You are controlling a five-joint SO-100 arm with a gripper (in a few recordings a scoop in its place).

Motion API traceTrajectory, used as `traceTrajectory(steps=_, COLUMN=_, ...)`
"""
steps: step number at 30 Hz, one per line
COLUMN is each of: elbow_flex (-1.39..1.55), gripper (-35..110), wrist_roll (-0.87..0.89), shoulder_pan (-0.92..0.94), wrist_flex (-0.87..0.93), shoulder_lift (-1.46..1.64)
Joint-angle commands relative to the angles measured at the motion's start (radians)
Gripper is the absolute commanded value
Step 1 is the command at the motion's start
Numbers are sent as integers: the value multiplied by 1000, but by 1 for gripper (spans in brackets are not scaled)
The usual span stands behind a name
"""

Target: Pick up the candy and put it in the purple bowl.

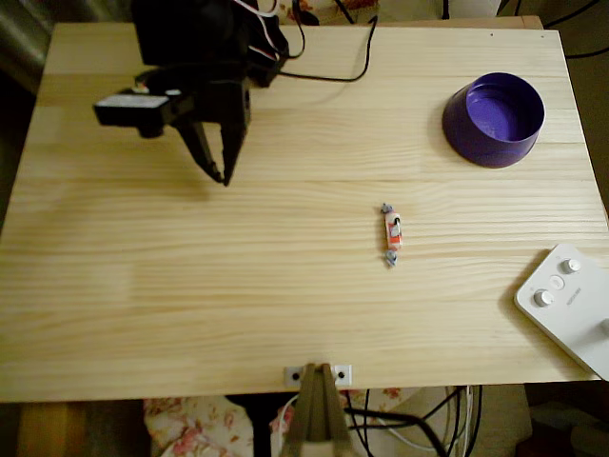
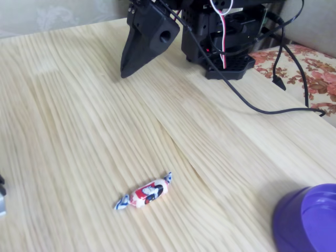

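Lying loose on the bare wooden table (image 1: 143,286), the candy (image 1: 392,233) sits near the middle in the overhead view (its twisted ends point up and down the picture). Well apart, toward the upper right corner, stands the purple bowl (image 1: 493,118). At upper left, the black gripper (image 1: 216,174) hangs with its fingers closed, holding nothing.
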Motion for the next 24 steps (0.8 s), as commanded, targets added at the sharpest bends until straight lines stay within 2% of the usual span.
traceTrajectory(steps=1, elbow_flex=-40, gripper=-1, wrist_roll=15, shoulder_pan=29, wrist_flex=-21, shoulder_lift=15)
traceTrajectory(steps=24, elbow_flex=-40, gripper=-1, wrist_roll=-40, shoulder_pan=-23, wrist_flex=-23, shoulder_lift=15)
